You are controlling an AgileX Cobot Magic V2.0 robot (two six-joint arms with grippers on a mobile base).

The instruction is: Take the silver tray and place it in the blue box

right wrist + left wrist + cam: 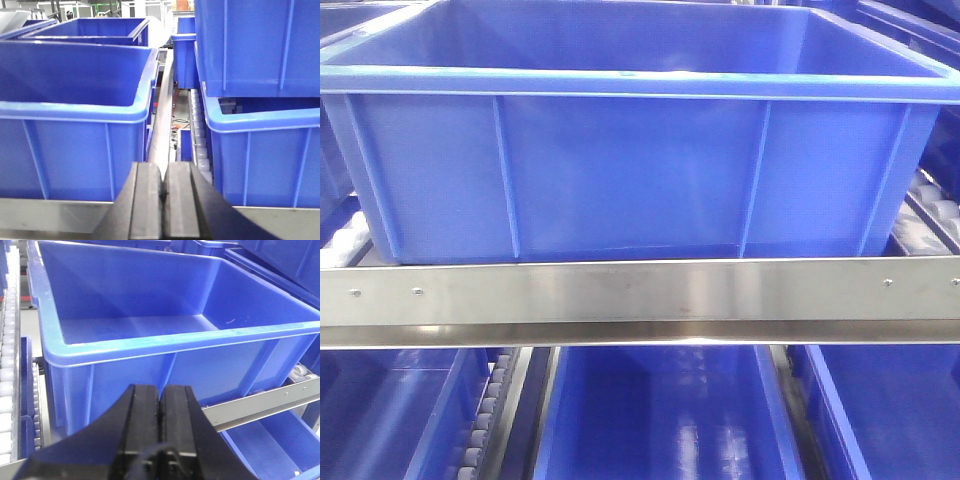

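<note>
Blue box [165, 340] sits dead ahead of my left pincer [160, 405] and to the left of my right pincer [163, 187], both pressed closed and empty; silver tray not in view.

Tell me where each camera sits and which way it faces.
Front: above the shelf rail, facing the blue box side-on; no robot visible.
Left wrist: behind the shut left gripper, looking down into the box.
Right wrist: behind the shut right gripper, low, between boxes.
All three show the box.
</note>
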